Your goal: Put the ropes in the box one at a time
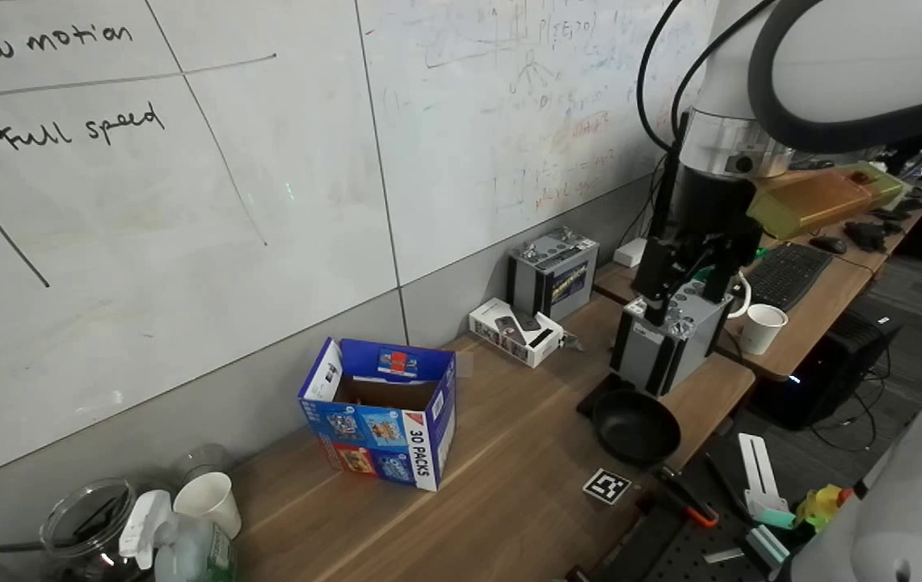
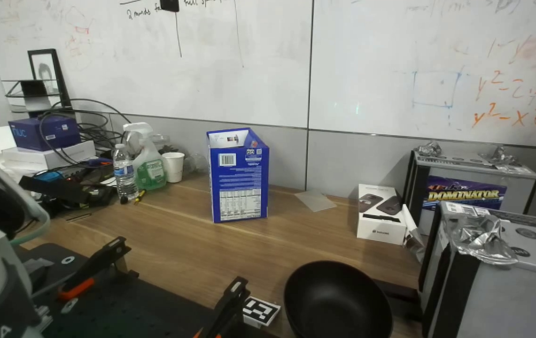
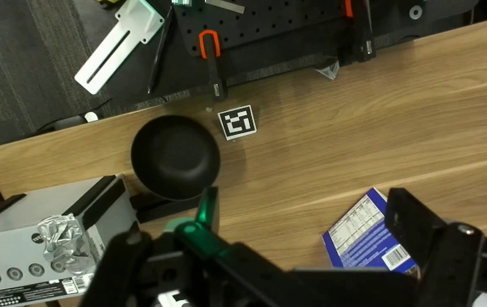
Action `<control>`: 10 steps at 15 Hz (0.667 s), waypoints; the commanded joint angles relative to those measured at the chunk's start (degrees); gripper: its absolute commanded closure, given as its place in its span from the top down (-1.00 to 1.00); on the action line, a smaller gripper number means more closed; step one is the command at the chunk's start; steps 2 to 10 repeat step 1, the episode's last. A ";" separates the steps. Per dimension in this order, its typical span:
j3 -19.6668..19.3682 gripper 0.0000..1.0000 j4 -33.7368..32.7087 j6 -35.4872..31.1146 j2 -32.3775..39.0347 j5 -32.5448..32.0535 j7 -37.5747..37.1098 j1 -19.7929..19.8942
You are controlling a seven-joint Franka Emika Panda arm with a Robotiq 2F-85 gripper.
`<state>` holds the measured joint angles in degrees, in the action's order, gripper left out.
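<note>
The blue box (image 1: 380,436) stands upright on the wooden table near the whiteboard wall with its top open. It also shows in an exterior view (image 2: 239,178) and in the wrist view (image 3: 363,243), partly behind a finger. Its floor is hidden. My gripper (image 1: 687,305) hangs high over the table by the grey device, away from the box. In the wrist view my gripper (image 3: 305,207) has its fingers wide apart with nothing between them. No rope can be made out. A white curved piece (image 1: 743,295) shows beside the gripper; I cannot tell what it is.
A black bowl-like pan (image 1: 637,428) sits near the table's front edge by a printed marker (image 3: 237,122). Grey boxy devices (image 2: 488,291) and a white phone carton (image 2: 380,216) stand on the box's other side. A spray bottle (image 2: 150,164) and paper cup (image 2: 174,166) stand beyond.
</note>
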<state>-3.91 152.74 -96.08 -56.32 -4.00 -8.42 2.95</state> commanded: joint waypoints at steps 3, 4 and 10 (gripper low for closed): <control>0.83 1.00 -0.08 0.06 0.06 0.70 0.85 1.21; 0.83 1.00 -0.08 0.06 0.06 0.70 0.85 1.21; 0.83 1.00 -0.08 0.06 0.06 0.70 0.85 1.21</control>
